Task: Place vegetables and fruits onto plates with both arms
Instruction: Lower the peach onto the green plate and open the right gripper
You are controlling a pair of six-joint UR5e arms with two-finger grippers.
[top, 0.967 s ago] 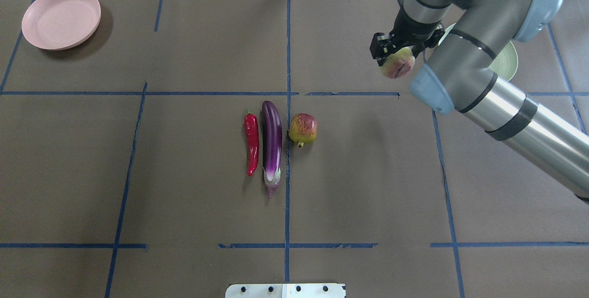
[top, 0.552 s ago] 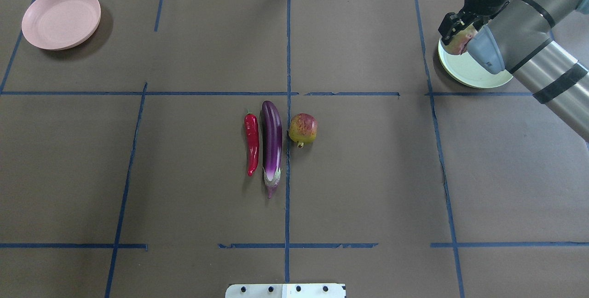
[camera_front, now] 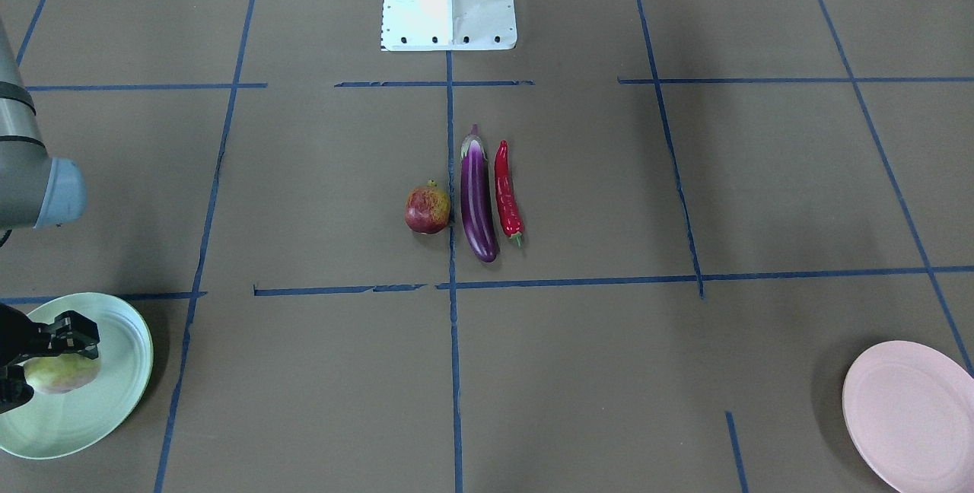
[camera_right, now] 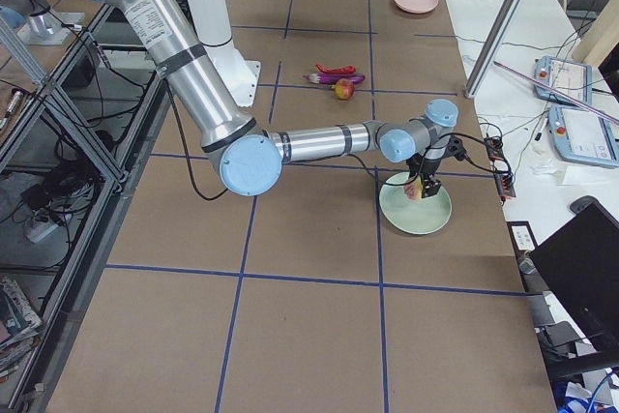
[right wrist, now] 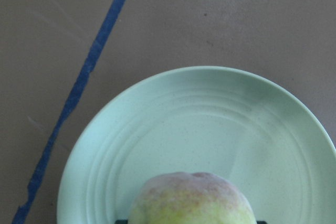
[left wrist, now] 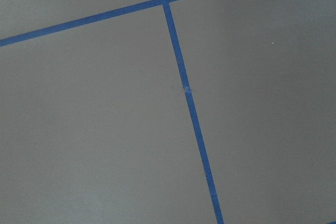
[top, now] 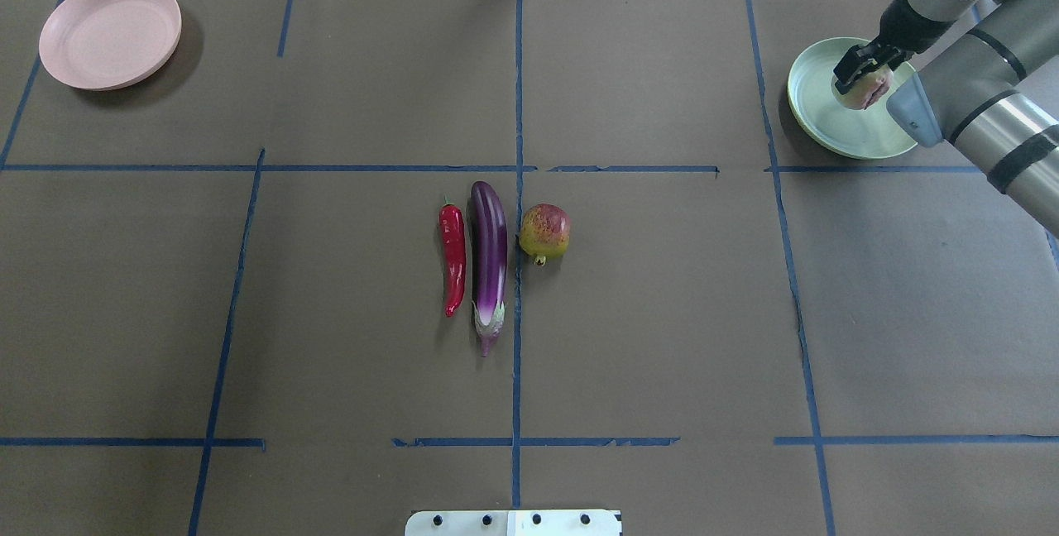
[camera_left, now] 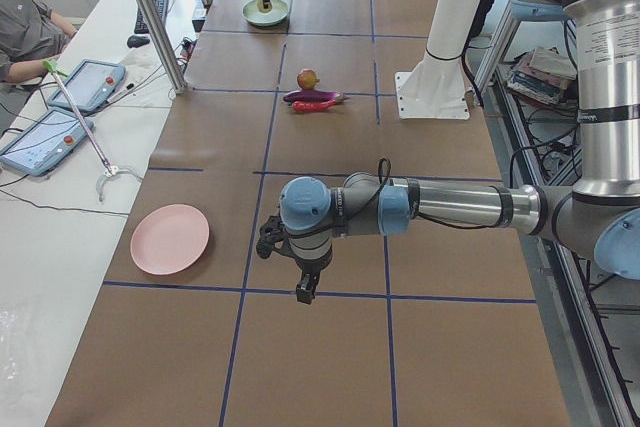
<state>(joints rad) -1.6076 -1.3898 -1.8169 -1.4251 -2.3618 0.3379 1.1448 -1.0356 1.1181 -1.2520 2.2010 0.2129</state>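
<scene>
Pale fruit (camera_front: 62, 373) within right end effector (camera_front: 47, 364) (over plate (camera_front: 99, 417)).

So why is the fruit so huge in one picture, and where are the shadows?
Right wrist view: the pale fruit is right by the lens, so it looks huge, slightly soft, cut off at the bottom. Overhead view: the pink plate throws a dark shadow to its right; the eggplant shows a bright glare stripe.

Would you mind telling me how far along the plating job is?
Done: nothing plated yet. In hand: the right gripper holds the pale yellow-green fruit over the mint green plate. Remaining: the mottled red-yellow fruit, purple eggplant and red chili pepper lie mid-table; the pale pink plate holds nothing.
</scene>
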